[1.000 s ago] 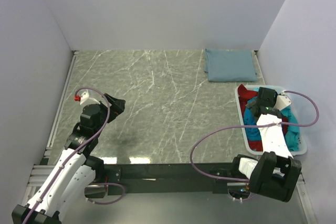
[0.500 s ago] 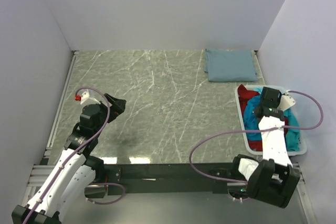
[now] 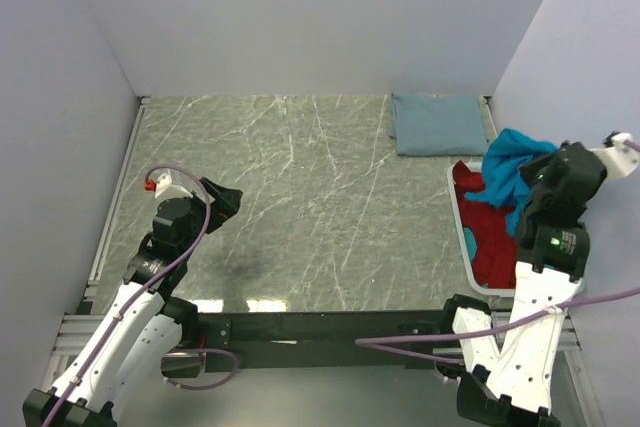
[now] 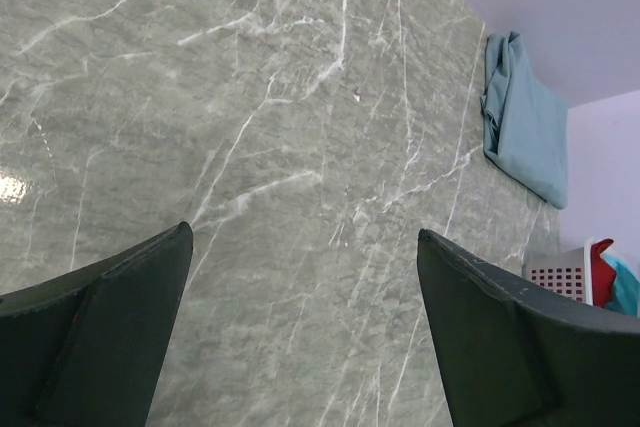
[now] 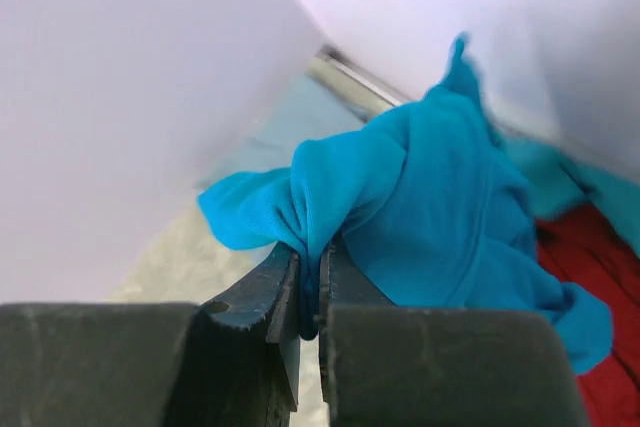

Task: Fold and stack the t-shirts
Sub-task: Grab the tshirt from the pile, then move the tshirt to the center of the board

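Note:
My right gripper (image 3: 528, 177) (image 5: 312, 257) is shut on a fold of the bright teal-blue t-shirt (image 3: 508, 169) (image 5: 430, 187). The shirt hangs bunched above the far end of the white bin (image 3: 461, 219). A dark red t-shirt (image 3: 492, 237) (image 5: 592, 269) lies in the bin, with a bit of light turquoise cloth (image 3: 469, 241) at its left edge. A dusty grey-blue t-shirt (image 3: 437, 124) (image 4: 525, 122) lies folded at the table's far right. My left gripper (image 3: 222, 197) (image 4: 303, 235) hovers open over bare table at the near left, with nothing between its fingers.
The marble table (image 3: 300, 197) is boxed in by pale walls at the back and on both sides. The bin (image 4: 556, 272) stands against the right wall, just nearer than the folded shirt. A metal rail (image 3: 118, 192) runs along the table's left edge.
My right gripper shut on the teal-blue shirt down in the bin, then rose up and away with it. The left arm has not moved.

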